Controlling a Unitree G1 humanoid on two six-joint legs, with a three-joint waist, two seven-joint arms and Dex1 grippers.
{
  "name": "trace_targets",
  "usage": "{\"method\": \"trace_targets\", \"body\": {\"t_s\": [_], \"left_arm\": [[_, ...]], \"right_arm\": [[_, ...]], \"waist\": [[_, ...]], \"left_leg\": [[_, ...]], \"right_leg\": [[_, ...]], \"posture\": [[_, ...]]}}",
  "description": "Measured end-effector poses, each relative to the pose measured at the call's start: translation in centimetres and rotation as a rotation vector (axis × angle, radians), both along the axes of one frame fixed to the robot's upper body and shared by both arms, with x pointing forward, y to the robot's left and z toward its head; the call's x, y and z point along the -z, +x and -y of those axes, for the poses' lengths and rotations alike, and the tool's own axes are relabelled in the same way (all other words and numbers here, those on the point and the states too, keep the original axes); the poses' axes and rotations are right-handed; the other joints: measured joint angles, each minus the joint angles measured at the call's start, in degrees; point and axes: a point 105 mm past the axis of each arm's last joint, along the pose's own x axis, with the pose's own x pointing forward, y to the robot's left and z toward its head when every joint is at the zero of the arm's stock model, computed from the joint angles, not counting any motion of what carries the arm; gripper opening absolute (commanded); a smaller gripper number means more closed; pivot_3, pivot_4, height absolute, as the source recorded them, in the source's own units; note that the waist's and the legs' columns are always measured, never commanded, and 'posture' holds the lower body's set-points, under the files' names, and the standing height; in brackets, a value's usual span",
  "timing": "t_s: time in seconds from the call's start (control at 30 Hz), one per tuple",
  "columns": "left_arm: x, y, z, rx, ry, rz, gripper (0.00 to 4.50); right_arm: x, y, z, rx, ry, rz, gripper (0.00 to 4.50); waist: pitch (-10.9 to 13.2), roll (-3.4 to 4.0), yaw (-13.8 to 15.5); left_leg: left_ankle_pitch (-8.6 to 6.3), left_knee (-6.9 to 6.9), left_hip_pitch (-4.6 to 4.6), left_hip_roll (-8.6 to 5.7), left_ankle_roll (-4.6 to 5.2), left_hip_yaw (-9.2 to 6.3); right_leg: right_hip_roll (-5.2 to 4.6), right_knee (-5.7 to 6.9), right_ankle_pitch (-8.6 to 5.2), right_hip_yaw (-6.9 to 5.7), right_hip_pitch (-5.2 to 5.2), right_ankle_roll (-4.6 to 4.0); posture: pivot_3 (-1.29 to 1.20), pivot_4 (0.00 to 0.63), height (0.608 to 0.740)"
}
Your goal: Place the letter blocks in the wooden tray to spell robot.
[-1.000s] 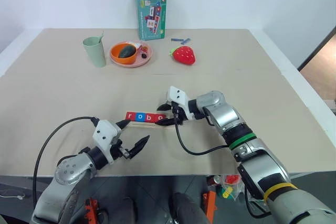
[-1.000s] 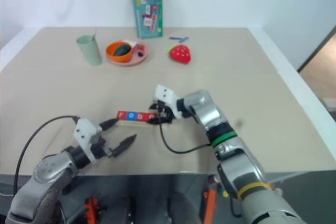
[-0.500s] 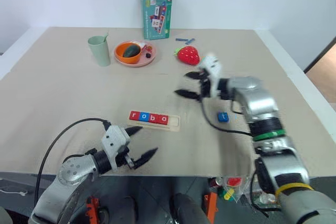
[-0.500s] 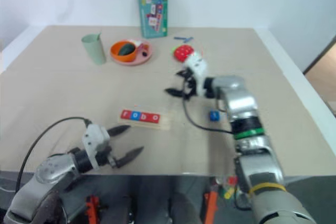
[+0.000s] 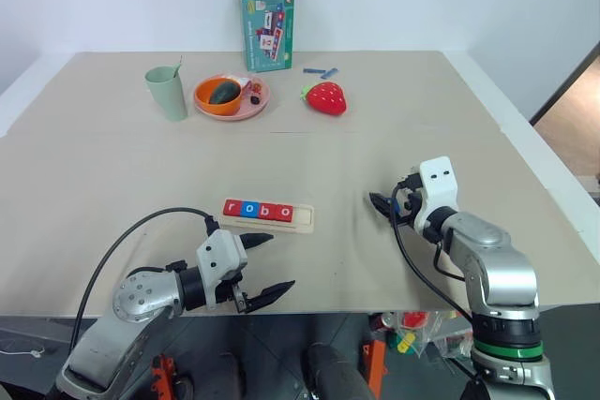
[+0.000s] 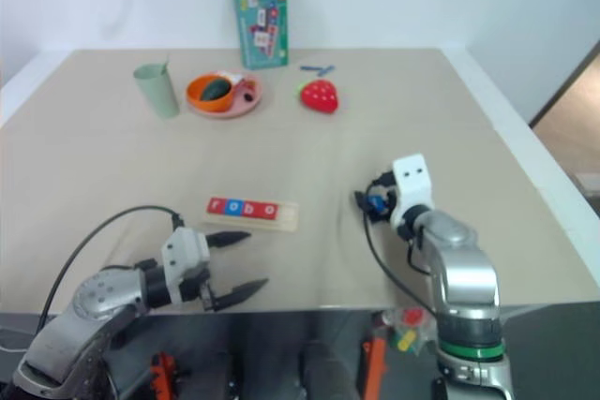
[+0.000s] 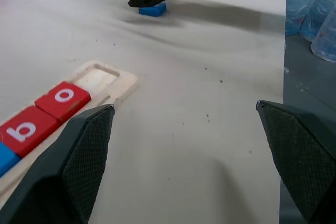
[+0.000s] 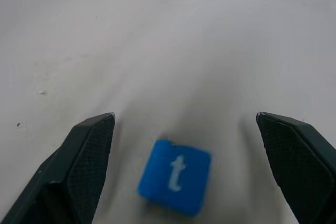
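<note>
Right gripper [image 8: 181, 124] stands spread wide, holding nothing; the blue "t" block [image 8: 175, 176] lies flat on the table [image 5: 394, 128] between my fingertips, untouched. That forearm reaches low, angled downward. Four blocks, r-o-b-o [image 5: 258, 210], sit in the wooden tray [image 5: 302, 218], last slot bare. Left gripper [image 5: 264, 264] hangs spread and empty near the tray.

A green cup [image 5: 167, 92], pink plate [image 5: 257, 105], strawberry toy [image 5: 325, 98] and teal box [image 5: 267, 31] stand well beyond the fingers.
</note>
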Motion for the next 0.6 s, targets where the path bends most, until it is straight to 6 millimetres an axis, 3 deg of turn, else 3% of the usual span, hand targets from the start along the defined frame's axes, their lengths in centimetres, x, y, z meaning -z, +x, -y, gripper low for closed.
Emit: {"method": "trace_targets", "body": {"t_s": [0.17, 0.3, 0.5, 0.6], "left_arm": [[0.1, 0.1, 0.0, 0.009, 0.004, -0.001, 4.5], [0.3, 0.1, -0.1, 0.009, 0.006, -0.01, 4.5], [0.4, 0.1, -0.1, 0.014, 0.006, -0.011, 4.5], [0.4, 0.1, -0.1, 0.013, 0.008, -0.011, 4.5]], "right_arm": [[0.9, -0.4, -0.1, 0.044, 0.005, -0.028, 4.46], [1.0, -0.3, -0.2, 0.068, 0.003, -0.013, 3.43], [1.2, -0.4, -0.8, 0.09, 0.025, -0.003, 1.29], [1.3, -0.7, -1.1, 0.08, 0.026, 0.001, 1.24]], "waist": [[0.0, -0.01, 0.0], [0.0, -0.02, 0.0], [0.0, -0.04, 0.0], [0.0, -0.05, 0.1]], "left_leg": [[0.0, 0.03, -0.01, -0.03, 0.0, 0.13], [0.0, 0.01, -0.01, -0.01, 0.0, 0.08], [0.0, 0.01, -0.01, -0.01, 0.0, 0.08], [0.0, 0.01, -0.01, 0.0, 0.0, 0.07]], "right_leg": [[-0.08, -0.04, 0.03, 0.09, -0.01, 0.06], [-0.06, -0.04, 0.02, 0.03, -0.01, 0.06], [-0.07, -0.04, 0.02, 0.03, 0.0, 0.06], [-0.06, -0.04, 0.02, 0.03, 0.0, 0.06]], "posture": [[0.0, 0.15, 0.74], [0.0, 0.15, 0.74], [0.0, 0.15, 0.74], [0.0, 0.15, 0.74]]}}
